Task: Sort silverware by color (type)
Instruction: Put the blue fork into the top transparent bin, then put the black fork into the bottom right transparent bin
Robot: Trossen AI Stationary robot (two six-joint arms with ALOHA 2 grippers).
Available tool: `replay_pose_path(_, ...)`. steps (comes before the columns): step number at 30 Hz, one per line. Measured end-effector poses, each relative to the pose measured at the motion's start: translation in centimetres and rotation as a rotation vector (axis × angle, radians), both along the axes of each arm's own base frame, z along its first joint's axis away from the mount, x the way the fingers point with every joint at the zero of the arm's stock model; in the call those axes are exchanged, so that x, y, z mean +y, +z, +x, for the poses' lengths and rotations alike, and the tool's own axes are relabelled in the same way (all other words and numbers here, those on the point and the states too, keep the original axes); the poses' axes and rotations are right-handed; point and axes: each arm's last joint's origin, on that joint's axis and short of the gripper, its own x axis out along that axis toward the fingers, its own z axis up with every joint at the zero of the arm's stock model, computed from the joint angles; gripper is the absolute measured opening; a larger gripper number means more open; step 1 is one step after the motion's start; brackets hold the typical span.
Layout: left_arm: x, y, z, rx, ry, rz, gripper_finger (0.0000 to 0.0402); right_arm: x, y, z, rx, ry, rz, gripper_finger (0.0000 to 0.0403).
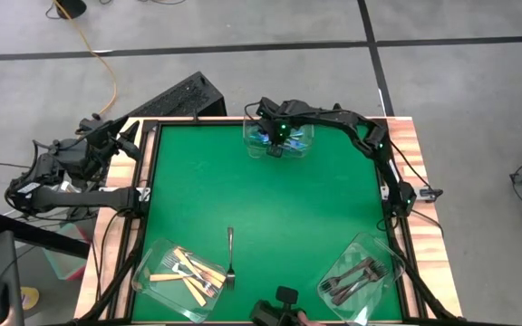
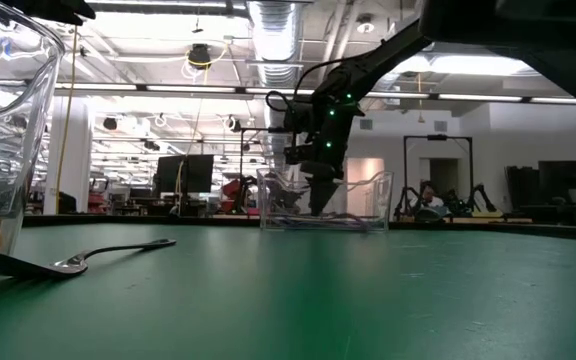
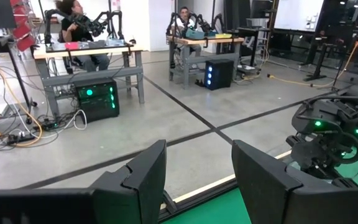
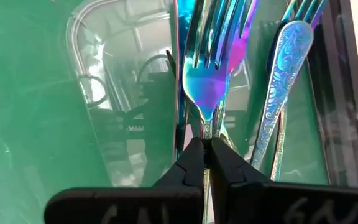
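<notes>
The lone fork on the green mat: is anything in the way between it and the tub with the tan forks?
Nothing visible. The lone fork lies on bare mat, right beside the tub of tan forks. The right gripper is far off, shut on a blue fork in the far tub.

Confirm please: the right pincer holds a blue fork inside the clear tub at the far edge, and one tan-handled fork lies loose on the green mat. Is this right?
Not quite. The loose fork on the green mat is all dark grey metal, not tan-handled, as the high view shows. The rest holds: the right pincer is shut on a blue fork inside the clear tub at the far edge.
</notes>
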Motion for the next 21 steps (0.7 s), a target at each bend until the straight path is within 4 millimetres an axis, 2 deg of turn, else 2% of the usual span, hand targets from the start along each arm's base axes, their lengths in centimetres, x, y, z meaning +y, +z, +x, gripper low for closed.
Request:
replay_pose_path(5,0.0,0.0,0.0,0.0,0.0,0.0,0.0167,0.0,0.0,0.0,-0.003,0.0,-0.001,0.0024)
replay_pose_path(17,0.0,0.0,0.0,0.0,0.0,0.0,0.0167,0.1,0.1,-0.1,0.003,0.003,0.011,0.0089)
replay_pose_path(21,0.0,0.0,0.0,0.0,0.0,-0.001,0.0167,0.1,1.6,0.0,-0.002,0.009,0.034,0.0105)
